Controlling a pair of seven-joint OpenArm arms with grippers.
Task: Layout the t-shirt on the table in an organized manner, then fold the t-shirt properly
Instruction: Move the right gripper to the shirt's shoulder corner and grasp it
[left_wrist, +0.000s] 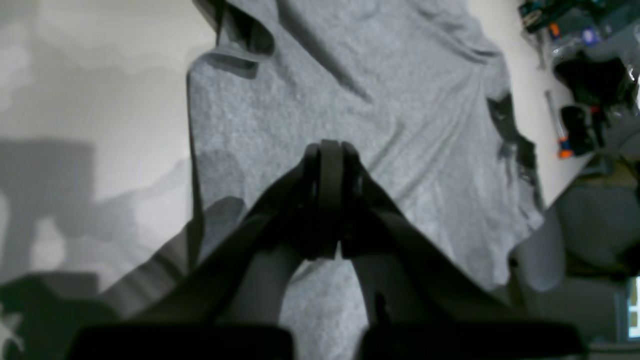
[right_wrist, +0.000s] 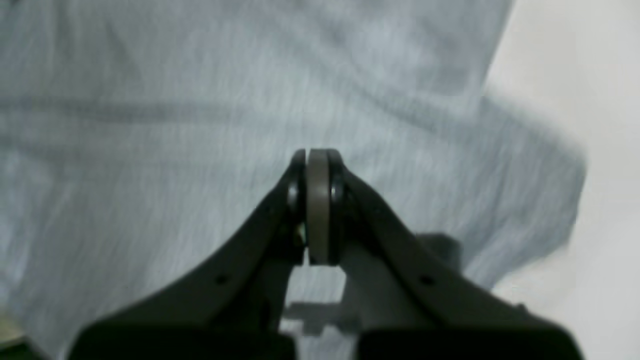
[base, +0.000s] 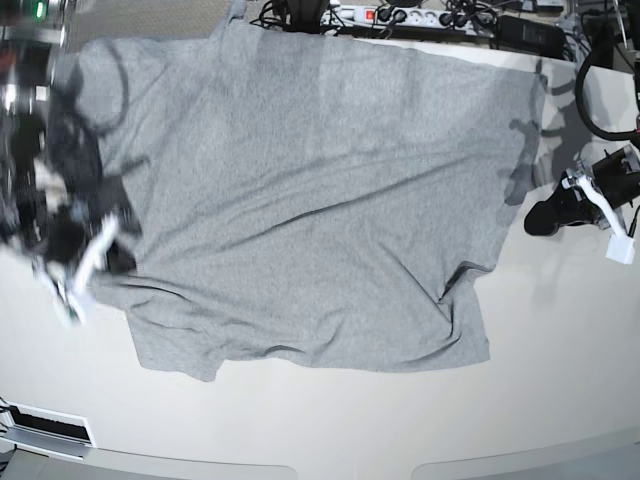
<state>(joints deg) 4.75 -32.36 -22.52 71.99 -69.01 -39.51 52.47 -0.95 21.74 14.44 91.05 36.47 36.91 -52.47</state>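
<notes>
Base view shows us the t-shirt (base: 310, 200) spread nearly flat over the table (base: 540, 400), plain side up, with a few creases near its lower right corner and its far edge reaching the table's back rim. Our 2 arms flank it. In the left wrist view our left gripper (left_wrist: 330, 150) is clenched on nothing, above the grey fabric. In the right wrist view our right gripper (right_wrist: 316, 157) is likewise clenched and empty, over the cloth near its edge.
</notes>
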